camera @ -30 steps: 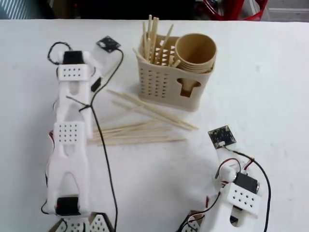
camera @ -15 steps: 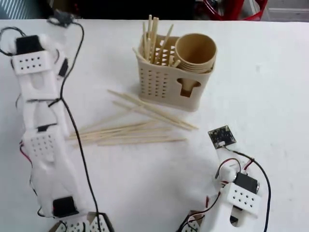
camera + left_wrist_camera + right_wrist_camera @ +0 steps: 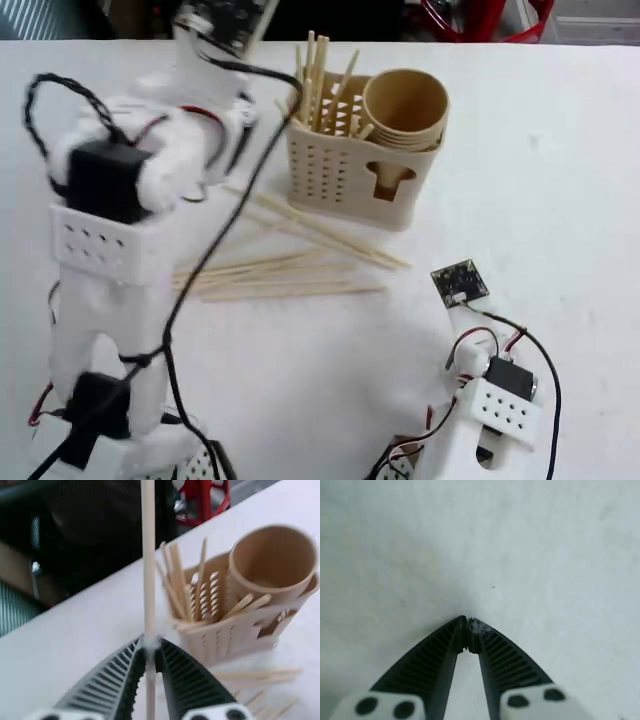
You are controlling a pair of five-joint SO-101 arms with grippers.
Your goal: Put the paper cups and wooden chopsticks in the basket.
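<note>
A: State of the left gripper?
B: Pinched tight on one wooden chopstick. It is gripped partway along its length and runs straight out past the fingertips. The basket sits beyond it on the table.

A: And the left arm in the high view?
B: Left side of the frame, reared up large. Its far end is at the top edge, just left of the basket.

A: Basket position?
B: Upper centre of the high view, upright on the white table. Stacked paper cups sit in its right part. A bunch of chopsticks stands in its left part, ends poking above the rim.

A: What is on the table itself?
B: The loose chopsticks lie flat mid-frame, just below the basket. Some cross each other, and the left ends run under the left arm.

A: The right gripper?
B: Jaws brought together tip to tip, low over the table surface. The right arm is at the lower right of the high view, well apart from the basket.
</note>
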